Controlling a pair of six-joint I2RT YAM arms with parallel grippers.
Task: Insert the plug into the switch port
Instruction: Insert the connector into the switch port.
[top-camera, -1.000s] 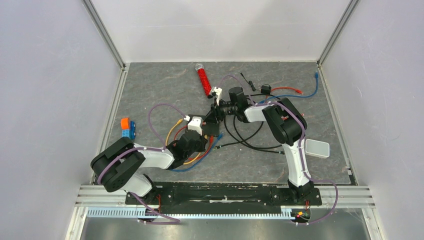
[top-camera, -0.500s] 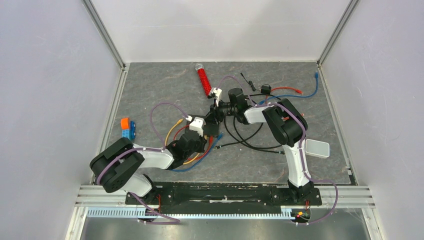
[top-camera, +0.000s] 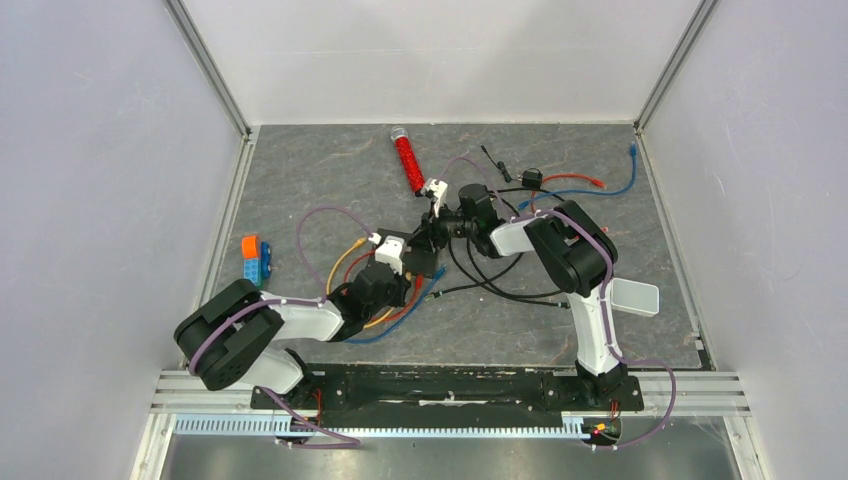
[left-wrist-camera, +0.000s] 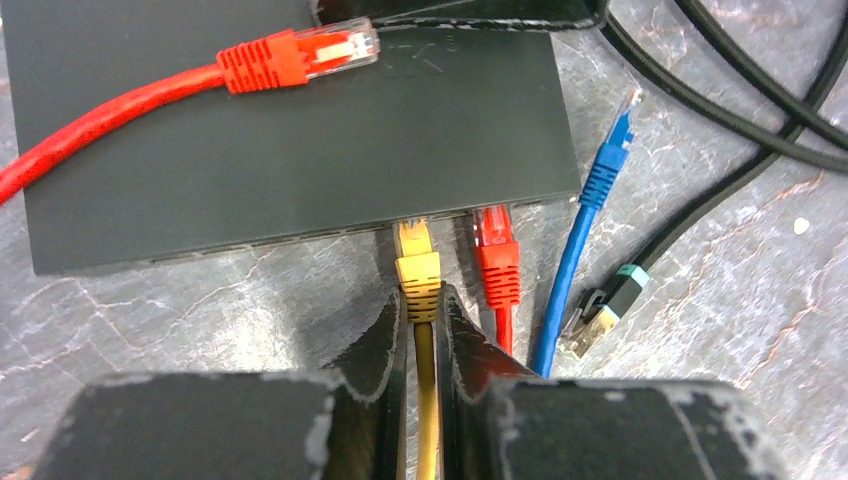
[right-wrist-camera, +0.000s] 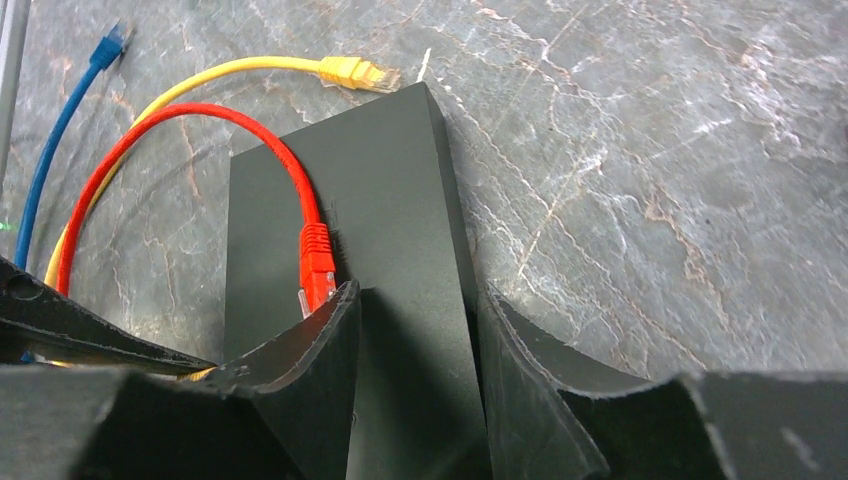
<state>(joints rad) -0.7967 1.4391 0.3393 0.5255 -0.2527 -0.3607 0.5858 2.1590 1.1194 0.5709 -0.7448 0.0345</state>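
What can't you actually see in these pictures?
- Left wrist view: whether the yellow plug is fully seated; the switch overhang hides the ports.
- Right wrist view: the switch's near end, cut off by the right gripper.
- Top view: switch and plugs, covered by both arms and too small.
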